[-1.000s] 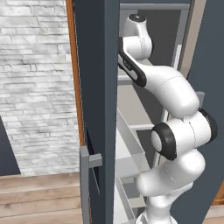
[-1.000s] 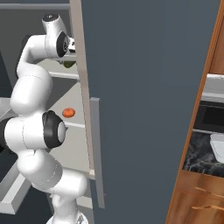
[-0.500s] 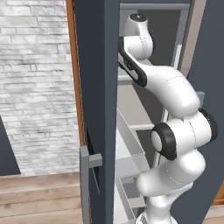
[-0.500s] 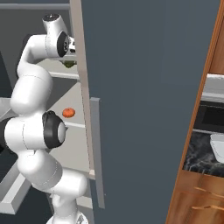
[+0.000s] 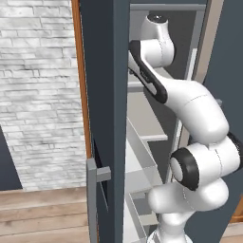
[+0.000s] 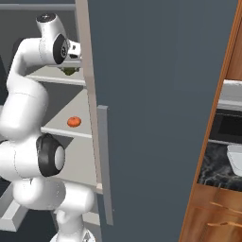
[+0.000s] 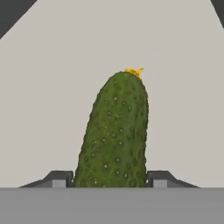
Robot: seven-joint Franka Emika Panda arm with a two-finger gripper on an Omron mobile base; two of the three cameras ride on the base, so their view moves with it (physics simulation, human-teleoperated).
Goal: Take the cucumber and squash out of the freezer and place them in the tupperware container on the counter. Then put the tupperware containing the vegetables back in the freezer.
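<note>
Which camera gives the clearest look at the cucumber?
The hand view: the cucumber stands large between the gripper fingertips. In the right base view only a dark green sliver peeks from under the hand; the left base view cannot settle it.

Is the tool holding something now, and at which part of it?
The tool is closed on the cucumber, at the end opposite its yellow tip.
</note>
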